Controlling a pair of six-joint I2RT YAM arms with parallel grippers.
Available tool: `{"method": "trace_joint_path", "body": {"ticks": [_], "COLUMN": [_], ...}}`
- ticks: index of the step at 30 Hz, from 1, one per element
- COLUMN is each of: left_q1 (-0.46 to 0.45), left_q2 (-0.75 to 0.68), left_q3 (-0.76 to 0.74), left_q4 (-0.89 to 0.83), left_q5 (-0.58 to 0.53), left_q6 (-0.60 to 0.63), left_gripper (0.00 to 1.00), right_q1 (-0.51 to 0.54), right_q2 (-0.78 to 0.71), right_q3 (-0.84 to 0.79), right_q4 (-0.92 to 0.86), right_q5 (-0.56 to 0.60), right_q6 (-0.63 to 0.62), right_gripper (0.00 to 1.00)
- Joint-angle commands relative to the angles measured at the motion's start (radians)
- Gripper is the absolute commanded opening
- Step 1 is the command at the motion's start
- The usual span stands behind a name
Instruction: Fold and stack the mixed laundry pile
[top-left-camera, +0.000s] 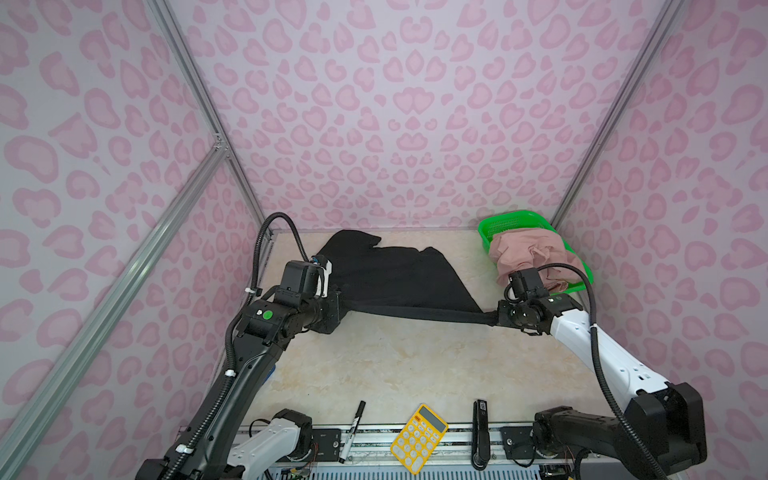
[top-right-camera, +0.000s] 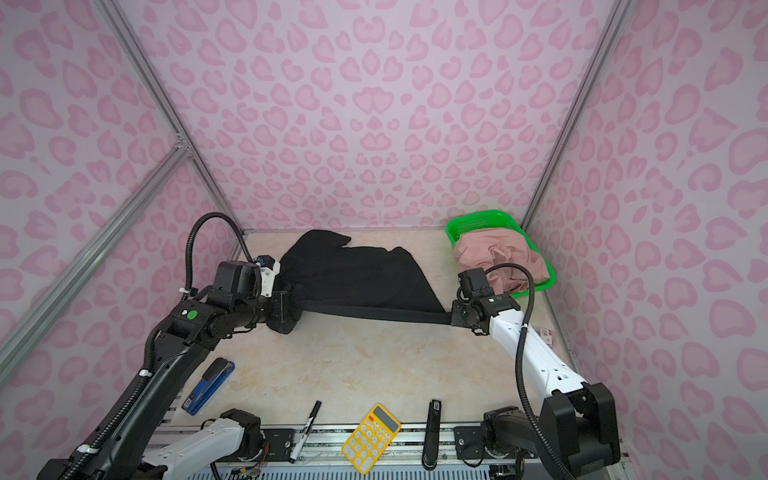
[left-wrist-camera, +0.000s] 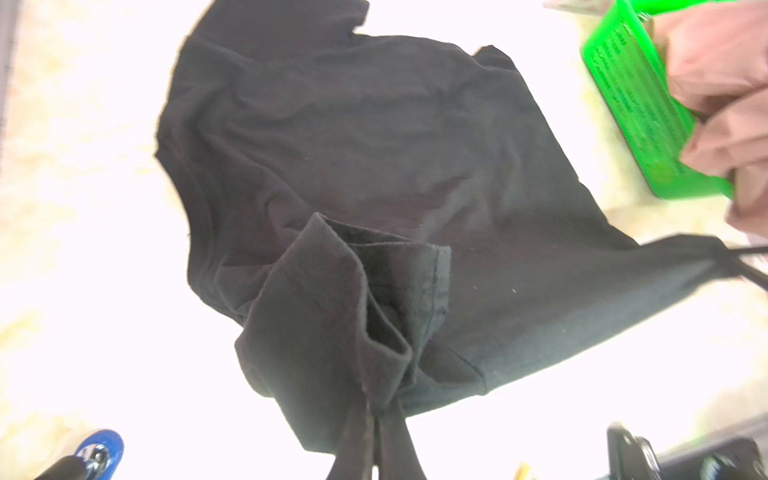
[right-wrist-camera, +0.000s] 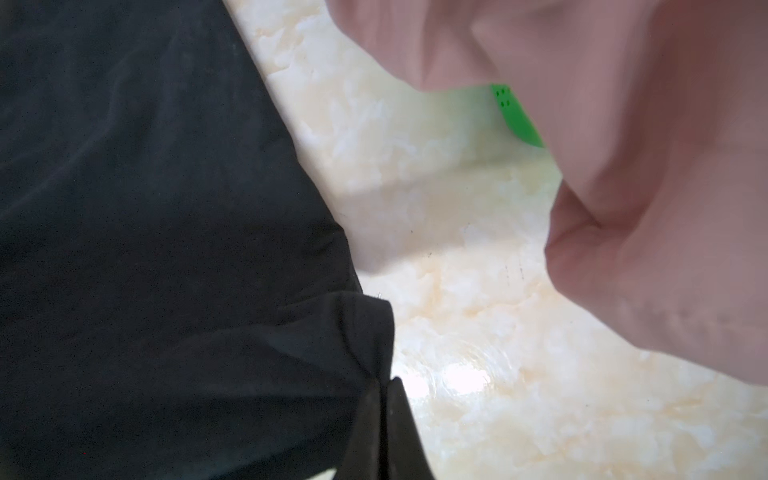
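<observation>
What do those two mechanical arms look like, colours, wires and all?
Both are jointed black-and-white arms. The left arm is mostly black with a round green sticker; the right arm has a white shell. A ribbed black cable runs along each, tied with white clips. The left tool and right tool end in slim dark fingers.

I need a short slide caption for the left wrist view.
Left gripper pinches a bunched corner of the black garment.
</observation>
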Motion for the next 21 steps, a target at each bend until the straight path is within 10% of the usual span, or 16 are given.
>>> {"method": "trace_joint_path", "body": {"ticks": [1,15,21], "left_q1": [0.009,0.012,-0.083], "left_q2": [0.022,0.068,0.04], "left_q3": [-0.023,-0.114,-0.211], "left_q4": [-0.023,0.075,0.161], "left_q5": [0.132,0.189,0.34], "left_q6": [0.047,0.026,0.018], "left_gripper": [0.11,0.05,0.46], "right_q1": [-0.009,-0.037,-0.037], "right_q2": [0.011,0.017,0.018], "right_q3": [-0.001,-0.051,-0.071], "right_q4": [-0.05,-0.032,-0.029], "right_q5": [0.068,0.047,0.038], "right_q6": [-0.02,-0.023,-0.021], "right_gripper": [0.0,0.0,0.0]}}
